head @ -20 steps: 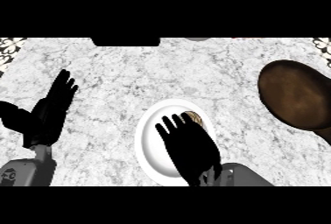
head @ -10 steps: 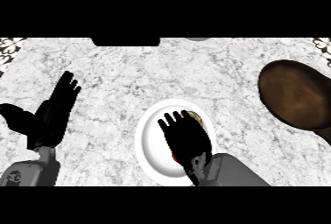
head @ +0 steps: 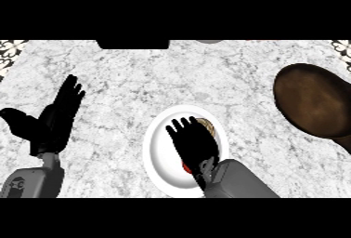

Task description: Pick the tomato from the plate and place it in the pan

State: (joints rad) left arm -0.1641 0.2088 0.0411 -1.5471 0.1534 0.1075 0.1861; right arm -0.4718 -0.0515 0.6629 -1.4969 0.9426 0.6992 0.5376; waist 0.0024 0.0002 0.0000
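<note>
The right hand point(head: 194, 149), fingers straight, covered the red tomato point(head: 185, 166) on the round white plate point(head: 159, 160); curling round it should precede lifting toward the brown pan point(head: 315, 104) at two o'clock.

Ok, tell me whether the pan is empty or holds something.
Empty: the pan shows only its bare brown inside. The right robot hand is over the plate.

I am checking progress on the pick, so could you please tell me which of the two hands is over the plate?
The right hand is over the white plate, fingers straight; the left hand rests open at the counter's left.
</note>
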